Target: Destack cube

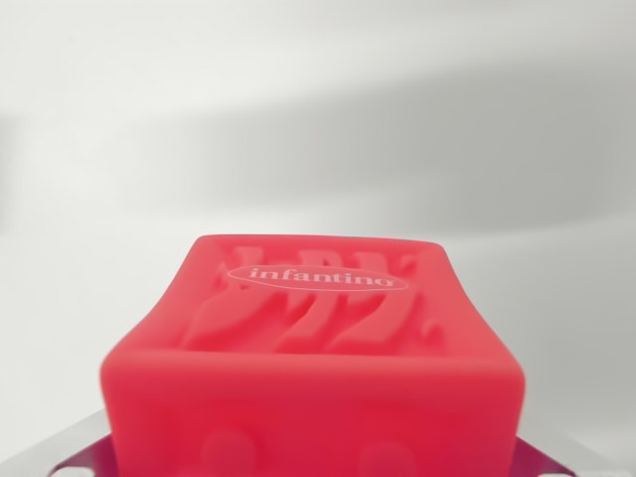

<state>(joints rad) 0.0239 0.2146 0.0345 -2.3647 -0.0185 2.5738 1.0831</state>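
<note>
Right up against the lens a red cube [313, 368] is seen, bulging like it's being squeezed, probably so it can be lifted off. Jaws can just be made out, closed on the cube. Behind it, pale table [318, 119].

The red cube [313, 368] fills the lower middle and blocks everything there; above and to both sides of it is just open white surface [318, 119].

Only slivers of the gripper [318, 467] show at the lower corners: flat, shiny metal edges tinted purplish-red, possibly notched fingertips [84, 459].
</note>
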